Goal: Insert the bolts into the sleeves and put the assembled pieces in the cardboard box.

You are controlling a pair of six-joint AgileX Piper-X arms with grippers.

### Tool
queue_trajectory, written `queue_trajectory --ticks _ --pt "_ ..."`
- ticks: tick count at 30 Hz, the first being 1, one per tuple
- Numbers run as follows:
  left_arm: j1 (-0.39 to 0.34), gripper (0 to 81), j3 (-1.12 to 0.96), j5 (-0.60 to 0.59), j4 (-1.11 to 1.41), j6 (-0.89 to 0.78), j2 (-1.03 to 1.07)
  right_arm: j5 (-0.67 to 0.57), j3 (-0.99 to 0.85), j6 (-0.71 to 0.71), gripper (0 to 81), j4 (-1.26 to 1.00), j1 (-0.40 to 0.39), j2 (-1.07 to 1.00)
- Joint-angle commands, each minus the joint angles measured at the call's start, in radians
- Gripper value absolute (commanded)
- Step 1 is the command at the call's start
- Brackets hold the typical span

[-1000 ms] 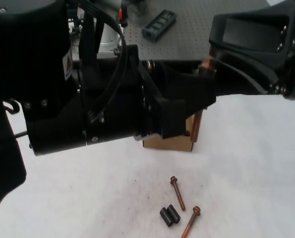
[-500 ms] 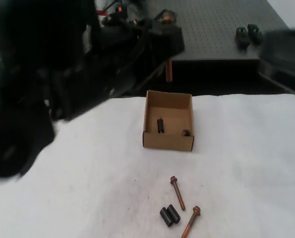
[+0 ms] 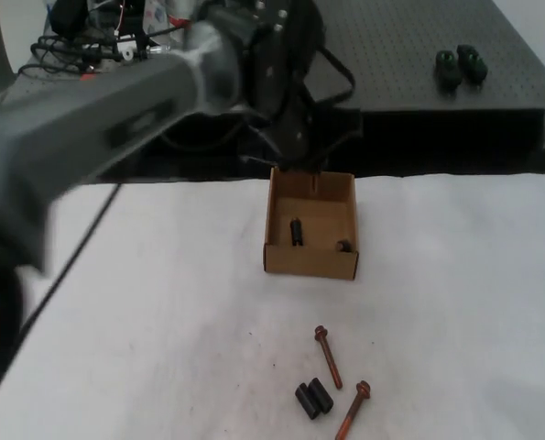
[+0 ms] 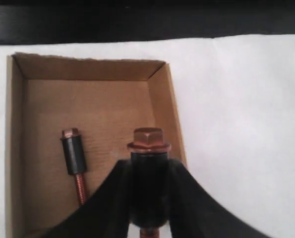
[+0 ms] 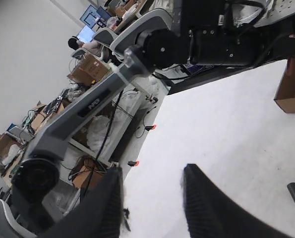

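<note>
1. The left gripper (image 4: 148,171) is clamped on a black sleeve (image 4: 148,193) with a copper-coloured bolt (image 4: 148,140) through it. The bolt's six-sided head stands out just past the fingertips.
2. This held piece hangs over the inside of the cardboard box (image 4: 18,148), close to one side wall (whether it touches the floor of the box I cannot tell).
3. One assembled piece (image 4: 74,161) lies flat on the box floor, apart from the held one. Its sleeve sits just under the bolt head, with bare thread showing beyond it.
4. In the high view the left arm (image 3: 116,119) stretches from the left side over to the far wall of the box, which stands on a white cloth (image 3: 162,302).
5. On the cloth, nearer the camera than the box, lie a loose bolt (image 3: 328,356) and a second bolt (image 3: 353,410). Two loose sleeves (image 3: 313,398) lie side by side, touching each other, just beside the bolts.
6. The right gripper (image 5: 152,198) hangs above the cloth, well apart from the box. Its fingers are spread, with nothing between them.
</note>
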State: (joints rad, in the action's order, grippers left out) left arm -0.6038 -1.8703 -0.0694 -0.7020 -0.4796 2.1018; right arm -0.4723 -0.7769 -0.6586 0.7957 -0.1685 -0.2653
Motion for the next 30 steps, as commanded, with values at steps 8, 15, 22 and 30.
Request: queue_trajectory --ticks 8,15,22,30 --pt "-0.001 0.2 -0.177 0.047 -0.031 0.009 0.204 0.006 -0.006 -0.045 30.3 0.008 0.006 0.004" --pt "-0.001 23.9 -0.177 0.014 -0.026 -0.031 0.244 0.006 -0.006 -0.045 30.3 0.016 0.006 0.004" --pt "-0.001 36.9 -0.177 -0.013 -0.02 -0.063 0.212 0.006 -0.006 -0.045 30.3 0.016 0.006 0.004" --pt "0.005 24.9 -0.145 0.128 -0.204 -0.027 -0.033 0.019 -0.006 0.122 30.3 0.131 0.006 -0.088"
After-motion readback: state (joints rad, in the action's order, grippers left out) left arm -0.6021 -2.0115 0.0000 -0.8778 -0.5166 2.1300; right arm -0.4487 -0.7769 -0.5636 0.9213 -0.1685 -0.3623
